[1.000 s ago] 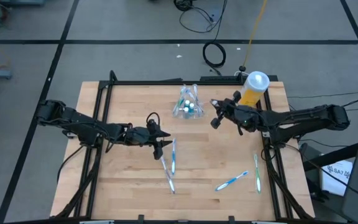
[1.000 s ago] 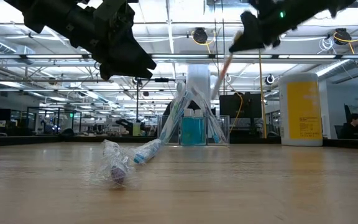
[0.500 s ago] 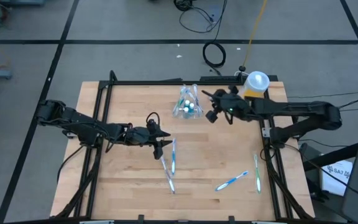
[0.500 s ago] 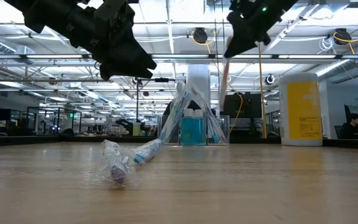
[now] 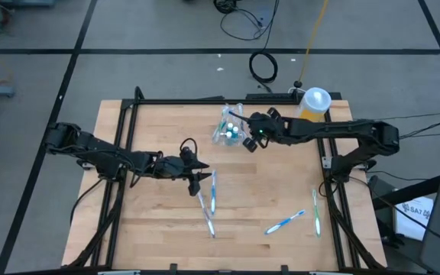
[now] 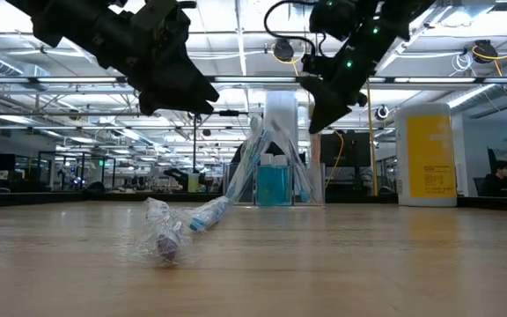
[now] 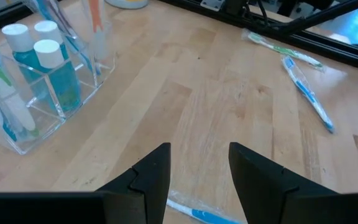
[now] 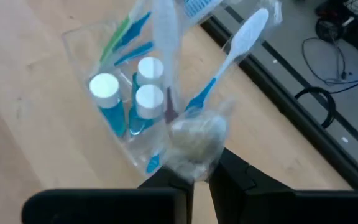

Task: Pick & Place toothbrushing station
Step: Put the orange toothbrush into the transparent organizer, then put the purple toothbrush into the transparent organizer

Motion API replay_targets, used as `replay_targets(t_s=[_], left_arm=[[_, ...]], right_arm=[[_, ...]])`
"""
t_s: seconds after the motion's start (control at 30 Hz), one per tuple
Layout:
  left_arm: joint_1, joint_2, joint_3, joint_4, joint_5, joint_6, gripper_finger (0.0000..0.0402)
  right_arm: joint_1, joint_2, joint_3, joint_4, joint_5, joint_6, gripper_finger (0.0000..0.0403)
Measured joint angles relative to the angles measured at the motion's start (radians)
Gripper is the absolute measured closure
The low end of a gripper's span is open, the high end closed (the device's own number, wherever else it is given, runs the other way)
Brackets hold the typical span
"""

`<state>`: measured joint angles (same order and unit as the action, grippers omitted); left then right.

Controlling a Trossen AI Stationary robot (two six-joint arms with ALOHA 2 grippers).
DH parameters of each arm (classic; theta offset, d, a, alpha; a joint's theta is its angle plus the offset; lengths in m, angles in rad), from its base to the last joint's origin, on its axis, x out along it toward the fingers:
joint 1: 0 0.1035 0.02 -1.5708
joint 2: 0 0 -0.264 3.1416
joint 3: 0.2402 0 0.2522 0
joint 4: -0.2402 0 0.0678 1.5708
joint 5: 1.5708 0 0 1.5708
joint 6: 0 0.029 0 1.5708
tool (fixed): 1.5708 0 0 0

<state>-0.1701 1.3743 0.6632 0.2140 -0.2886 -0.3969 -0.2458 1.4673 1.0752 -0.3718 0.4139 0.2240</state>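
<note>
right gripper over cup with wrapped brush

small clear plastic cup [image 5: 231,131] sits at the table's far middle, holding three white-capped teal bottles and several toothbrushes. right gripper [image 5: 252,142] is beside it, clamped on a plastic-wrapped toothbrush [image 8: 188,138]; the right wrist view shows that grip. left gripper [image 5: 202,177] hovers fingers apart above loose wrapped toothbrushes [image 5: 209,200]. yellow bottle [image 5: 312,107] stands at the far right.

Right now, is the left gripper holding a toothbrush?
No: in the left wrist view the left gripper hangs open and empty over a toothbrush on the wooden table.
</note>
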Motion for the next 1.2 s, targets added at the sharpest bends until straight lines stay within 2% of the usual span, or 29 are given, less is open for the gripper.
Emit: replay_targets(t_s=[0.27,0.37,0.53,0.6,0.83,0.93,1.0,1.2], left_arm=[[-0.021,0.0,0.0,-0.07,0.003,-0.052,0.0233],[-0.038,0.0,0.0,-0.118,0.012,-0.152,0.0234],[-0.067,0.0,0.0,-0.212,0.105,-0.319,0.0233],[-0.086,0.0,0.0,-0.25,0.114,-0.384,0.0234],[-0.178,0.0,0.0,-0.296,0.054,-0.541,0.0234],[-0.225,0.006,0.0,-0.294,0.01,-0.66,0.0234],[-0.256,0.025,0.0,-0.291,-0.025,-0.74,0.0234],[-0.315,0.159,0.0,-0.252,-0.053,-0.905,0.0234]], right_arm=[[-0.003,0.035,-0.001,0.055,0.001,-0.03,0.0327],[-0.003,0.014,-0.001,0.046,0.001,-0.03,0.03],[-0.002,-0.026,-0.001,0.056,0.002,-0.03,0.0253],[-0.001,-0.042,-0.001,0.054,0.002,-0.024,0.0237],[0.023,-0.069,-0.001,0.051,-0.005,0.1,0.0202],[0.049,-0.068,-0.001,0.048,-0.061,0.151,0.0194],[0.071,-0.068,-0.001,0.046,-0.105,0.154,0.0191],[0.163,-0.068,-0.035,0.083,-0.109,0.157,0.0189]])
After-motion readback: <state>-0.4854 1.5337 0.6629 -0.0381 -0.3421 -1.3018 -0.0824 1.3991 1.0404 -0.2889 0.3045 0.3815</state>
